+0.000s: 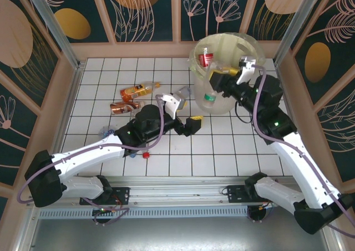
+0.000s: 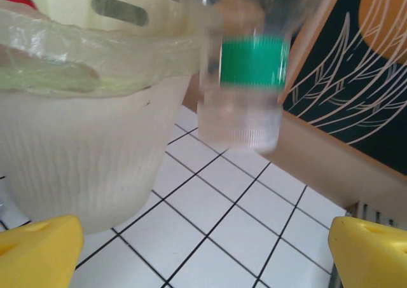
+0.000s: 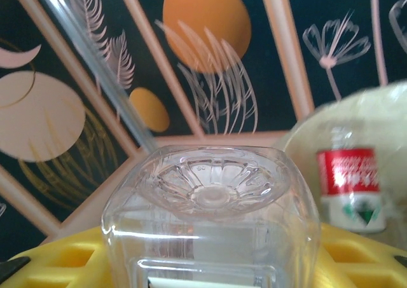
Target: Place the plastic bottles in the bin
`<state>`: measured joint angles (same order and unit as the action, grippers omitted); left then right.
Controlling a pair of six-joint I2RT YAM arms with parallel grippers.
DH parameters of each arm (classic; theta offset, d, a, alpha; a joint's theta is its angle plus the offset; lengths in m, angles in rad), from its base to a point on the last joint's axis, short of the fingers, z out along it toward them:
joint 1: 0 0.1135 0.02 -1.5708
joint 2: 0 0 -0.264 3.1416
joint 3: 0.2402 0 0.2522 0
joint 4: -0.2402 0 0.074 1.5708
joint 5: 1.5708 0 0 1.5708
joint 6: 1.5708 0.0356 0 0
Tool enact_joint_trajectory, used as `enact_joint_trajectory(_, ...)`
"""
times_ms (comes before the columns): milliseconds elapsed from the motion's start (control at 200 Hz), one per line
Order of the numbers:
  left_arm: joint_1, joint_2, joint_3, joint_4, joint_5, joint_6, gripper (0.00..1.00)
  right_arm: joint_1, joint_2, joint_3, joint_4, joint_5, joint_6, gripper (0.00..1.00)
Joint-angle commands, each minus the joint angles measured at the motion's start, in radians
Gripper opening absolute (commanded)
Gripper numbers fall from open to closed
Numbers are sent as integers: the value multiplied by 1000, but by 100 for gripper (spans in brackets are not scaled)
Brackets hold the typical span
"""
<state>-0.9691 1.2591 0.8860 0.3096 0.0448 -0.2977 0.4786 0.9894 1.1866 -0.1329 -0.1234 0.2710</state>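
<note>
tabletop [image 1: 222, 146]: white tiles, black grid | walls [image 1: 150, 24]: dark teal panels, peach floral motifs

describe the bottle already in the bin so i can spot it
Find the pale bin at the far right of the table. Inside it, against the far-left wall, is a clear bottle. Its red label sets it apart from the green-banded bottle by the bin's near side.

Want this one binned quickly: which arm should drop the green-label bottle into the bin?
Right, most likely. The right gripper has its jaws shut on the green-label bottle, raised beside the rim of the bin. The left gripper is open and empty, lower down.
</note>
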Motion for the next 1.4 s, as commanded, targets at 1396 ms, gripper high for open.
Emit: enact_joint_trajectory(1396,-2,-26,-35,-133,-172,98,99,-294,850,598,168,281,232,52)
